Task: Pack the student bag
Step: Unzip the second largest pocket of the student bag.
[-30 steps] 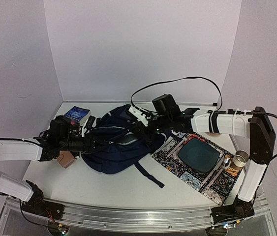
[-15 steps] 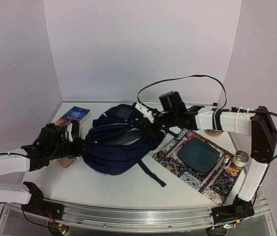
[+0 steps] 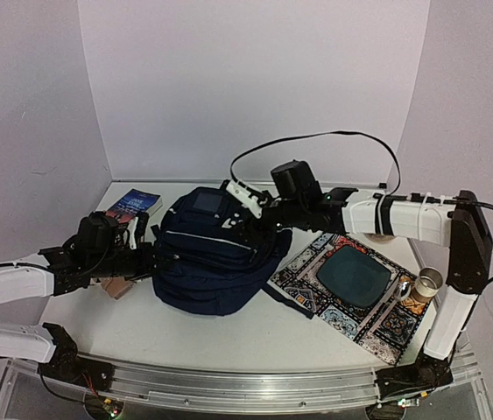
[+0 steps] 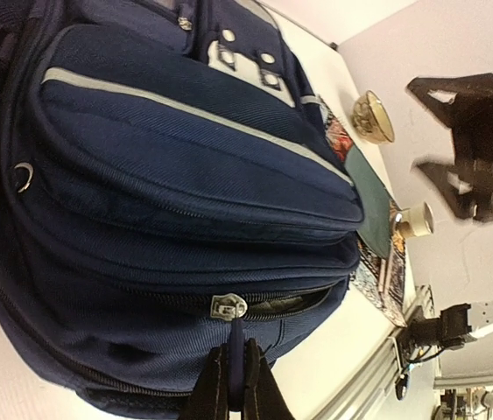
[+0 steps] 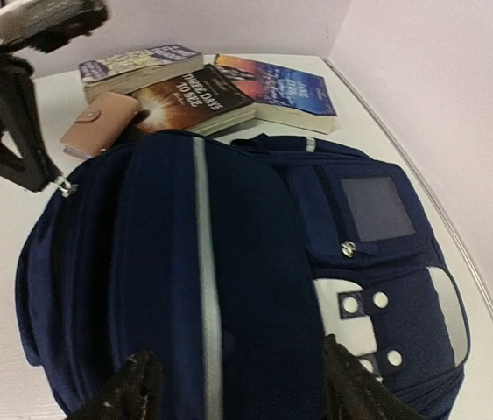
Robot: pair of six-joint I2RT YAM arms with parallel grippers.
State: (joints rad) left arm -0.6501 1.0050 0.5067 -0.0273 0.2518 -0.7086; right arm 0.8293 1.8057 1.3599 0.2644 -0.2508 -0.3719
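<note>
While left claw [image 4: 237, 376], half cropped, pinches the student bag's [image 4: 185, 175] zipper pull [image 4: 235, 334], right claw [image 5: 242, 389] gapes empty

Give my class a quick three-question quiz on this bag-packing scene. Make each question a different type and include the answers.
1. True or false: the right hand is shut on the bag.
2. What does the left hand pinch? A a pen; B the zip pull; C a bottle.
3. How many books show in the right wrist view?
Key: 1 false, it is open above the bag; 2 B; 3 three.
</note>
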